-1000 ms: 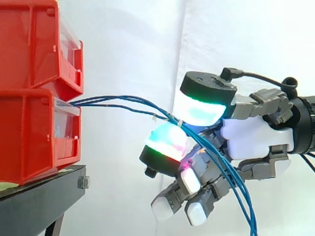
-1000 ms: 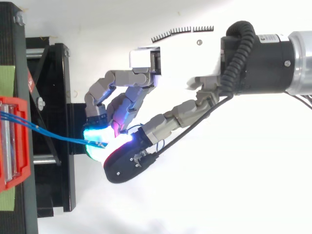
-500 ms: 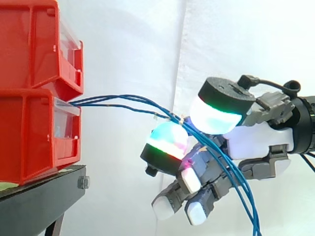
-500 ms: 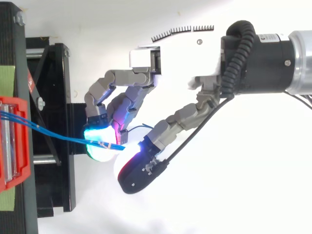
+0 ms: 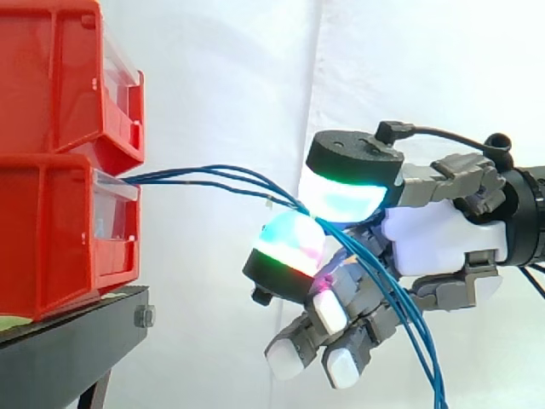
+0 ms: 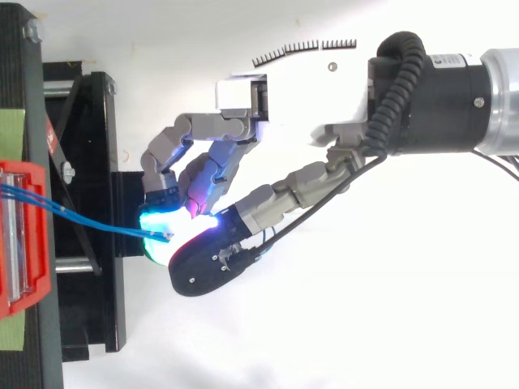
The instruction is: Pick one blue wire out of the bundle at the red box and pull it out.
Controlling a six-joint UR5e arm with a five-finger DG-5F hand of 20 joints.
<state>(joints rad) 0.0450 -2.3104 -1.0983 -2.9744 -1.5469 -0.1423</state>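
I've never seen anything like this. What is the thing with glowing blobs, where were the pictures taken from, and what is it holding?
It is a robot hand, shaped much like a person's, on an arm coming in from the right. The glowing blobs are its own fingertips, not lamps. One picture is taken from the side, the other from above; both show the same scene. Red boxes are stacked on a black stand before a white curtain. Thin blue wires run out of the lower box, and the hand pinches them between fingertips in mid-air.
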